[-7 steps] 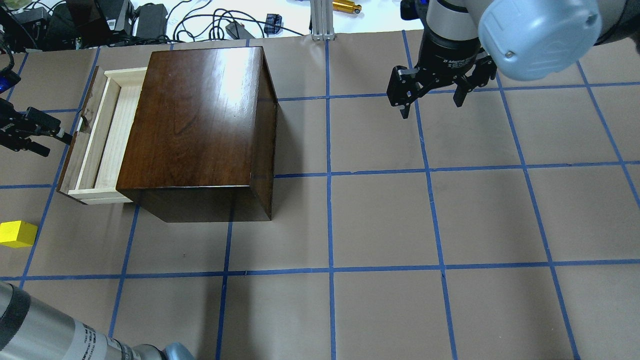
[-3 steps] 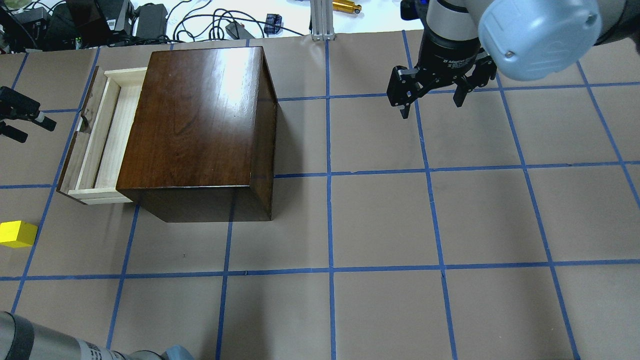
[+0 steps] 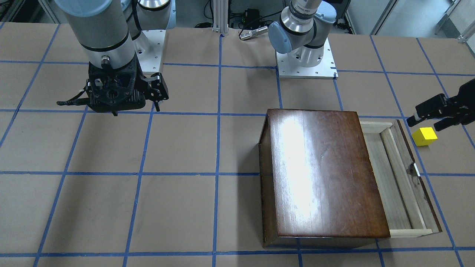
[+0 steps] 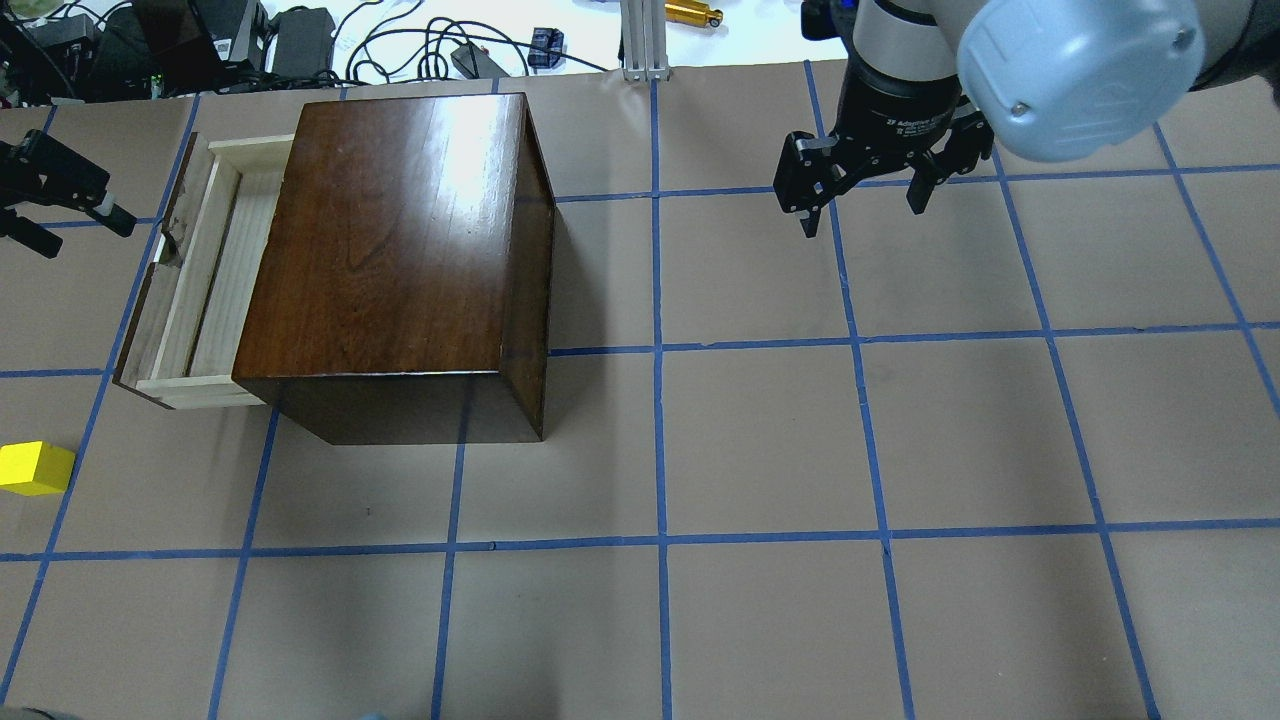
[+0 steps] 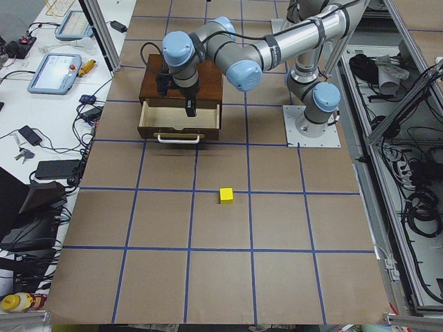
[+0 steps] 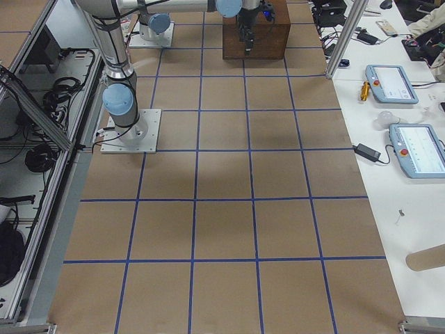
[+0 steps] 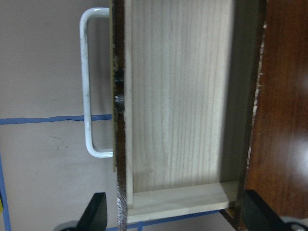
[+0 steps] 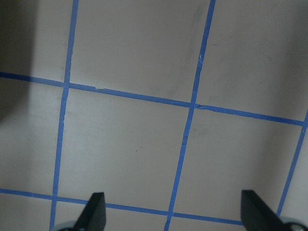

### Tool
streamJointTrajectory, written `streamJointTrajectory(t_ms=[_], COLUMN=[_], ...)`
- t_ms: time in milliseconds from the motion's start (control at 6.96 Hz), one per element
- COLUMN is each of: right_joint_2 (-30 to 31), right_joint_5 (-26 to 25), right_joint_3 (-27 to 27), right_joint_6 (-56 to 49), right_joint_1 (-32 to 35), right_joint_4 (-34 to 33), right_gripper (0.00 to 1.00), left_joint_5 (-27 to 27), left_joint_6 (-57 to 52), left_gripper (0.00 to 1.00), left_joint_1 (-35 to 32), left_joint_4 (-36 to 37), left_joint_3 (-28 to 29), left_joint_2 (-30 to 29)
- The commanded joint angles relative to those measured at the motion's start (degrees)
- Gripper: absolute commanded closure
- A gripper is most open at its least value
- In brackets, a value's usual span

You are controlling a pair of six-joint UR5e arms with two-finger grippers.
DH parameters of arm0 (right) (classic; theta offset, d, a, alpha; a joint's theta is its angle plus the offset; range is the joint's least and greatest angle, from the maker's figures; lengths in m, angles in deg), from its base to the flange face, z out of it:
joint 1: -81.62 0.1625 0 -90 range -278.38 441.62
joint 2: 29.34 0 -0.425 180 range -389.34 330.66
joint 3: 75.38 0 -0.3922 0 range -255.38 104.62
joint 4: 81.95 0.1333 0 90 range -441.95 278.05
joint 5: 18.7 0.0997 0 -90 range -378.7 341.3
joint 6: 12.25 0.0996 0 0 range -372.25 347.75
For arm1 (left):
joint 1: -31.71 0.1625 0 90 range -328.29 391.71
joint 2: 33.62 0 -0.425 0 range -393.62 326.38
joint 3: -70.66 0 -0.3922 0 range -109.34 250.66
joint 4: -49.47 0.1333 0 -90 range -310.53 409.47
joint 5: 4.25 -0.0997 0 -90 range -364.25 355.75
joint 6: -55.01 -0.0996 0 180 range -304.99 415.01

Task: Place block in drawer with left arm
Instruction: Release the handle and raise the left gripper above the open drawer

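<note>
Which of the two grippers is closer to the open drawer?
The left gripper: its wrist camera looks straight into the drawer. The right gripper hangs far off, beyond the cabinet.

glossy dark wooden cabinet [image 4: 390,240], matt bare-wood drawer [image 7: 178,96]

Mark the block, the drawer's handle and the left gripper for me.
block [image 4: 36,465]: overhead view, its top face.
drawer handle [image 7: 86,115]: left wrist view, middle of the white bar.
left gripper [image 4: 87,240]: overhead view, midway between its open fingertips.
</note>
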Motion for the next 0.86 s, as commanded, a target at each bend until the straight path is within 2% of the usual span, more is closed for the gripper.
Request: streamJointTrajectory(t_ms=[0, 144, 287, 718], right_joint_2=[0.0, 0.0, 0.09, 0.0], right_joint_5=[0.05, 0.05, 0.05, 0.05], right_joint_3=[0.0, 0.0, 0.0, 0.0], right_joint_6=[0.05, -0.04, 0.05, -0.04], right_joint_1=[0.0, 0.0, 0.0, 0.0], right_joint_4=[0.0, 0.0, 0.0, 0.0], right_gripper=[0.0, 0.0, 0.0, 0.0], left_joint_5=[-0.31, -0.66, -5.1, -9.96], left_joint_6=[16.77, 25.82, 29.39, 33.38], left_gripper=[0.0, 0.0, 0.0, 0.0], left_joint_1=[-9.75, -15.38, -20.65, -27.55], left_joint_4=[-0.3, 0.4, 1.45, 6.37], left_joint_3=[-2.04, -2.4, -2.31, -3.71], left_joint_2=[4.84, 6.25, 7.48, 8.63])
